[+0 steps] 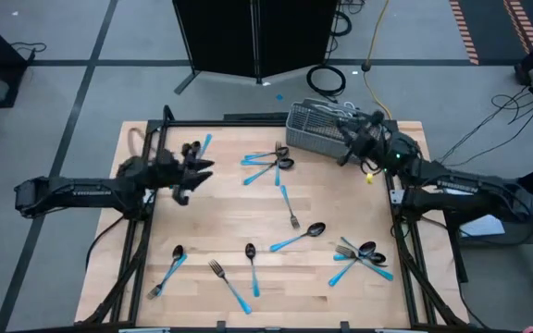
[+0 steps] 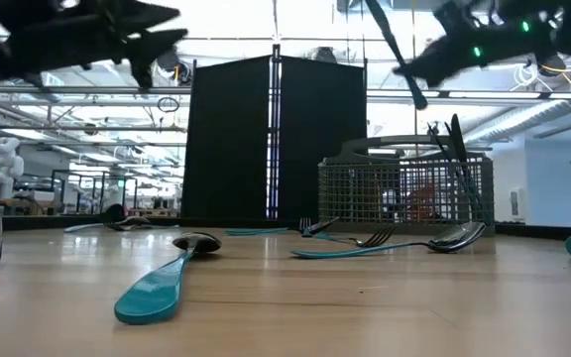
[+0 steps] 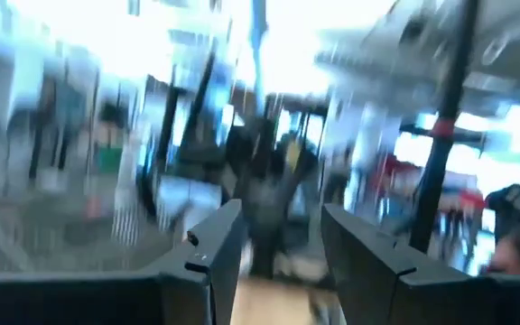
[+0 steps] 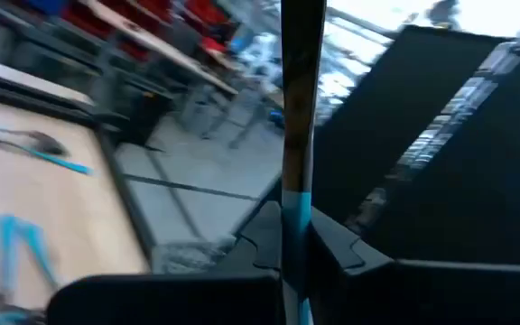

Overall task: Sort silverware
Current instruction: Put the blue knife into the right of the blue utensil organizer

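Note:
Silverware with dark heads and light-blue handles lies scattered flat on the table: a cluster (image 1: 271,165), a fork (image 1: 290,208), a spoon (image 1: 299,238), another cluster (image 1: 364,257), and pieces near the near edge (image 1: 229,282). My right gripper (image 1: 350,143) hovers beside the grey wire-mesh basket (image 1: 317,129), shut on a knife (image 4: 298,99). My left gripper (image 1: 192,171) is open and high above the table's left part, close to two pieces. In the left wrist view its fingers (image 3: 228,248) stand apart with nothing between them. My right gripper pinches the knife between its two fingers at the blue handle (image 4: 296,221), close to where the dark blade begins. The blade sticks out beyond the fingertips. The knife (image 2: 399,55) is lifted clear, tilted in the air above and beside the basket.
The basket (image 2: 404,188) stands at the table's far right and holds a few dark utensils upright. A black panel (image 2: 276,139) stands behind the far edge. Bare wood shows in the table's left middle (image 1: 211,217).

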Robot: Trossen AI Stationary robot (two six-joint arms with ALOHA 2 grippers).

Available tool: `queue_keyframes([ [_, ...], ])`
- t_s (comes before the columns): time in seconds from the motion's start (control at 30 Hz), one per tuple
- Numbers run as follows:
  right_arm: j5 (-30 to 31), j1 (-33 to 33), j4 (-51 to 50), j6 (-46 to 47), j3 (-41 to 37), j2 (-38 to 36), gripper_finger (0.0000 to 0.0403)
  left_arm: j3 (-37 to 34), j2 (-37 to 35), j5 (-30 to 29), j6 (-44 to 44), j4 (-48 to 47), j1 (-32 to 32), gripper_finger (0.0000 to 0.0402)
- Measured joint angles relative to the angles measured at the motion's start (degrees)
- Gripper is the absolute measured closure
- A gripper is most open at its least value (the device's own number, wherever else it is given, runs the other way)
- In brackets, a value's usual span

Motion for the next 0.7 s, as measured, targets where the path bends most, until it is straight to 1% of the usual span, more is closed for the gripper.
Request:
queue_keyframes([
  [0.1,2.9,-2.2,6.6,-0.3,-4.3,-1.0,0.0397,-4.4,-0.4,-1.2,2.9,10.6,0.1,0.0253],
  [0.2,9.3,-4.2,6.8,0.4,-6.3,-1.0,0.0397,-5.9,-0.3,-4.9,3.7,15.9,0.1,0.0253],
  [0.27,11.1,-5.4,6.9,2.2,-6.7,-1.0,0.0397,-5.9,-0.4,-5.7,2.2,16.9,0.1,0.0253],
  [0.37,12.5,-7.1,6.9,4.9,-6.8,-0.7,0.0397,-5.9,-0.3,-5.0,1.8,16.2,0.1,0.0253],
  [0.47,18.7,-8.1,6.4,9.3,-6.9,-0.1,0.0397,-6.0,-0.3,-4.8,1.0,16.2,0.1,0.0253],
  [0.53,21.4,-8.4,5.1,11.7,-6.9,0.2,0.0397,-6.0,-0.3,-4.7,0.7,16.2,0.1,0.0253],
  [0.7,22.0,-8.3,3.9,16.2,-6.9,1.9,0.0397,-6.0,-0.3,-4.6,0.7,16.3,0.1,0.0253],
])
